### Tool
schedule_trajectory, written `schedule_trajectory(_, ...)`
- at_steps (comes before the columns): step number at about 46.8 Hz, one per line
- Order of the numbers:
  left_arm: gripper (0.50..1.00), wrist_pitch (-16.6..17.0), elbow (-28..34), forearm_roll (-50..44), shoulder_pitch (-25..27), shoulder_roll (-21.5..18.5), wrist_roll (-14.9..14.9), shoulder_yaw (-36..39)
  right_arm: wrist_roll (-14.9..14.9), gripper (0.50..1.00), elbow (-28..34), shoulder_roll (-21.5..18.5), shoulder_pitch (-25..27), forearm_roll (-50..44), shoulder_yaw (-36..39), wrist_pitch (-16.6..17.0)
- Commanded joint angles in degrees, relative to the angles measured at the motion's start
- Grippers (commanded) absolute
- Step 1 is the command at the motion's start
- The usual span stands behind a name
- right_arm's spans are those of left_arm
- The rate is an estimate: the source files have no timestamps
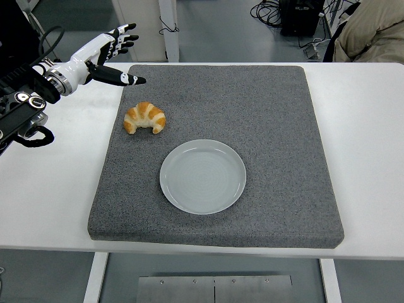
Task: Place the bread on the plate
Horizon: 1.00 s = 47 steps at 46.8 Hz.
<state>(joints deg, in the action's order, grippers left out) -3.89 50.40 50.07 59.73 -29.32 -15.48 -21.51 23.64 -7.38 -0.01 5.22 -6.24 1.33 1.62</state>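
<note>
Probably a robotics lab; bare grey floor, tangled cables beyond the white table; grey mat.

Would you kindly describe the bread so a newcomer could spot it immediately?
A grey mat covers most of the white table. Near the mat's far left corner lies the croissant, up and left of the plate. It alone is golden-brown and curved.

One croissant, one pale plate, one grey mat on one white table — a single robot hand in view, the left, and one person's sleeve at the top right corner — nothing doubled
</note>
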Motion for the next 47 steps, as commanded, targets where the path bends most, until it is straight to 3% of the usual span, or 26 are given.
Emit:
schedule_trajectory(1,0.971,0.1,1.5,2.0,1.0,-1.3,0.0,2.8,0.0,1.000,0.0,0.0,0.0,0.0,0.0,0.0)
schedule_trajectory(11,0.971,0.3,1.5,3.7,4.6,-2.6,0.0,12.0,0.0,1.000,0.0,0.0,0.0,0.0,0.0,0.0)
schedule_trajectory(20,0.969,0.7,1.5,10.3,5.0,-2.7,0.0,13.1,0.0,1.000,0.0,0.0,0.0,0.0,0.0,0.0)
schedule_trajectory(28,0.971,5.6,1.5,16.6,4.1,-2.0,0.0,13.4,0.0,1.000,0.0,0.0,0.0,0.0,0.0,0.0)
schedule_trajectory(47,0.969,11.1,0.0,17.2,4.9,-0.3,0.1,21.2,0.0,1.000,0.0,0.0,0.0,0.0,0.0,0.0)
